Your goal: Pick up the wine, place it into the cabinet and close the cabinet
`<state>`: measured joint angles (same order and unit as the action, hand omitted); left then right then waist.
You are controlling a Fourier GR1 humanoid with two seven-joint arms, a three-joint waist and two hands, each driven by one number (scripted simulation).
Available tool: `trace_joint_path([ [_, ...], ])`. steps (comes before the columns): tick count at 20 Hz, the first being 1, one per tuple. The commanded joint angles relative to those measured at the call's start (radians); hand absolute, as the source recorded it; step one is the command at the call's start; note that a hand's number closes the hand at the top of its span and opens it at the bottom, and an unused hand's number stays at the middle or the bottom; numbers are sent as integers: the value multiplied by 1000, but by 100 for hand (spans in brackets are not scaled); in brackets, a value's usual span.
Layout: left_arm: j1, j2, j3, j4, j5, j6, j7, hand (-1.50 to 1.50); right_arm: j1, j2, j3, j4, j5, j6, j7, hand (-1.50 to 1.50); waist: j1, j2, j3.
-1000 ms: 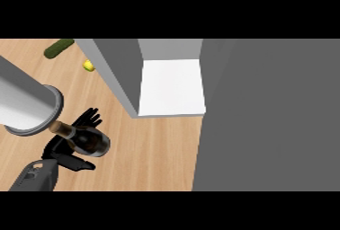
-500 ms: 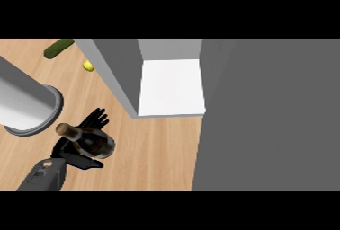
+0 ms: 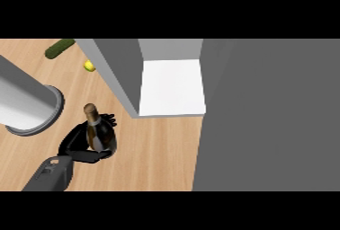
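Note:
The wine bottle (image 3: 100, 134) is dark with a pale label and a brown-gold capped neck pointing toward the top of the head view. It stands on or just above the wooden counter (image 3: 153, 152), left of the cabinet. My left hand (image 3: 72, 143) comes in from the lower left and is shut on the bottle, its palm on the bottle's left side, fingers curled behind it and thumb in front. The open cabinet (image 3: 172, 87) shows a white inner floor to the upper right of the bottle. My right hand is not in view.
A grey cabinet panel (image 3: 116, 74) stands between the bottle and the white opening. A broad grey surface (image 3: 266, 117) fills the right. A large grey cylinder (image 3: 26, 105) stands at the left. A green cucumber (image 3: 60, 48) and a yellow lemon (image 3: 89, 66) lie at the back.
My left hand's fingers, spread open behind the bottle before, have curled round it. The bottle's neck now reaches higher in the view and looks larger.

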<state>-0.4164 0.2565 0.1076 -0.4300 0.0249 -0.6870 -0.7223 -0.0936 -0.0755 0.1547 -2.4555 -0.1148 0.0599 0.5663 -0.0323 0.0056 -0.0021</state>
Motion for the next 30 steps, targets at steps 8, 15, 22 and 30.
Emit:
trace_joint_path([
  [8, -43, 4, -7, 50, 64, -271, -41, 150, 7, 4, -19, -11, -37, 12, 1, -150, 10, 1, 0],
  [15, 19, -44, 49, 26, 136, -110, -58, 150, 33, -9, -57, -56, -57, 23, 16, -150, 19, -3, 0],
  [22, 90, -166, 218, -26, 284, 287, -106, 150, -8, -18, -101, -13, -87, 30, 21, -150, 36, -7, 2],
  [30, 202, -253, 88, -392, 344, 354, 111, 150, 24, 1, -78, -30, -54, 37, 7, -150, 36, -9, 3],
])
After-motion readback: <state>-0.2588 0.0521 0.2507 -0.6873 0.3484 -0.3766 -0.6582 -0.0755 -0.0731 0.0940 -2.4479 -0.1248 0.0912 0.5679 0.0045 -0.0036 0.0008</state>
